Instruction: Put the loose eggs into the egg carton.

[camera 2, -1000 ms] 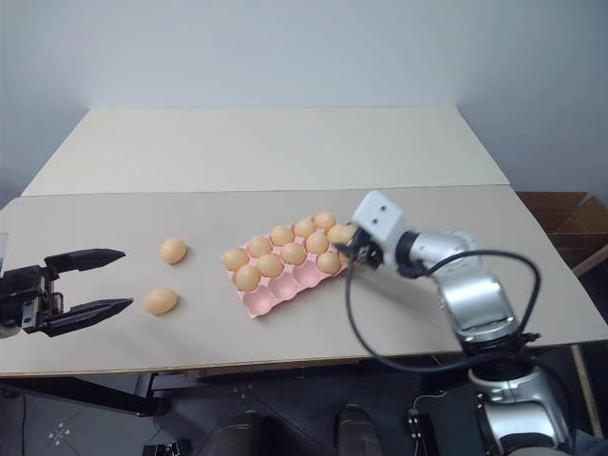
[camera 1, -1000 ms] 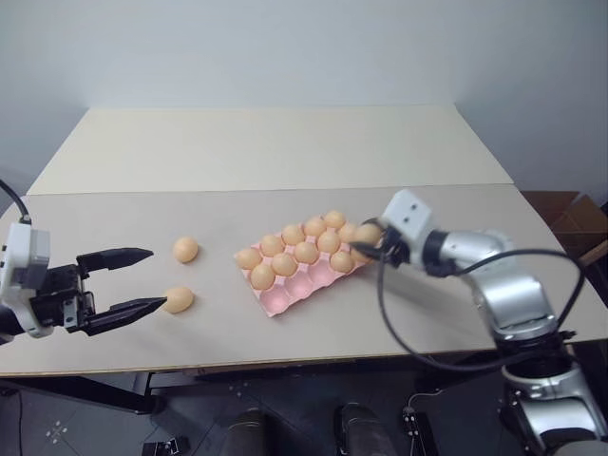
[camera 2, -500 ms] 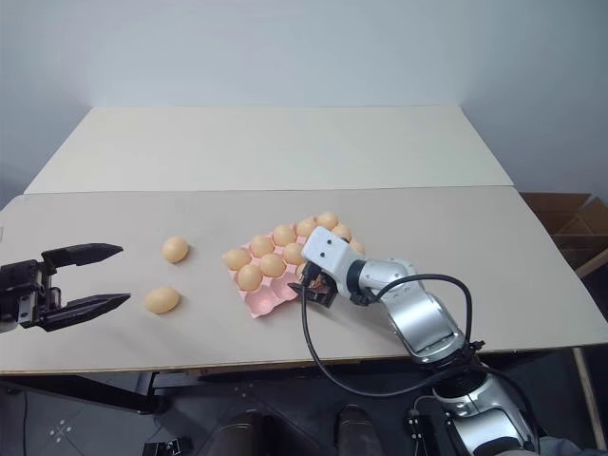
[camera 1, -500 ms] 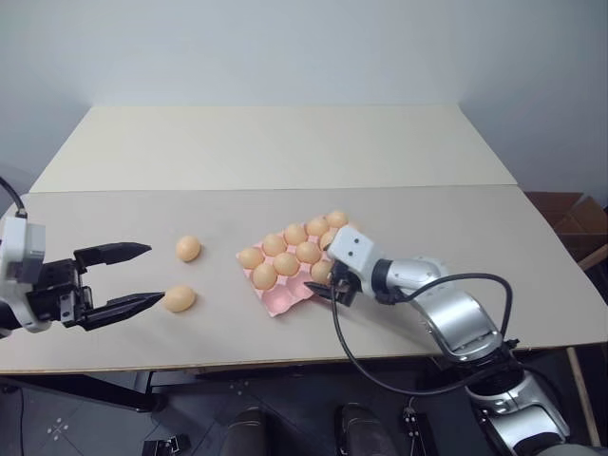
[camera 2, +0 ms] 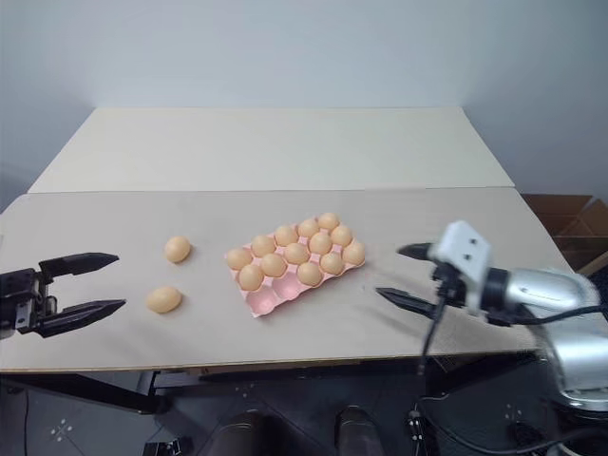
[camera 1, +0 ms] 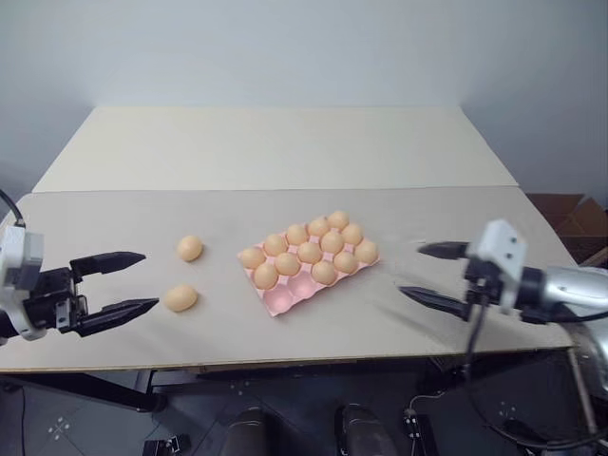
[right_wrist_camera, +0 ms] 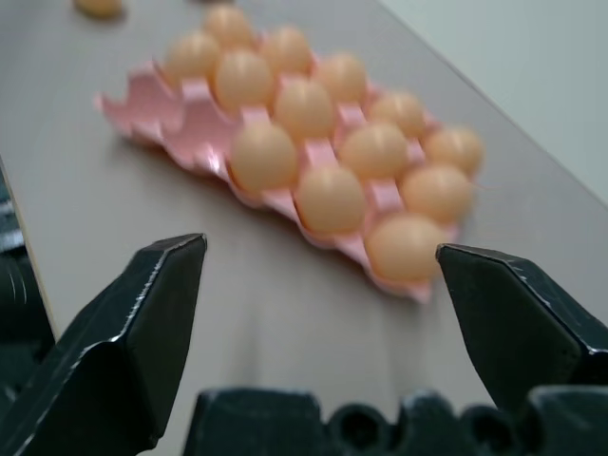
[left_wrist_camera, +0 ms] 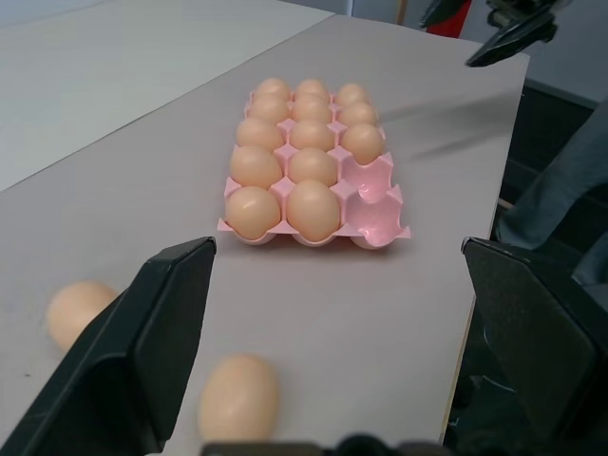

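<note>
Left gripper (camera 1: 133, 282): spread wide, empty, hovering over the near left part of the table (camera 1: 285, 152), fingers aimed at the nearer loose egg (camera 1: 180, 298) just beyond the lower fingertip. Second loose egg (camera 1: 189, 248) farther back, apart from the first, both lying bare on the table left of the egg carton (camera 1: 286, 300). Right gripper (camera 1: 426, 274): likewise spread and empty, held off the carton's right end, clear of it. Pink carton set at a slant near the table's middle, thirteen eggs seated in its cups, bare cups along the near left end. No brand, label or writing readable on anything.
</note>
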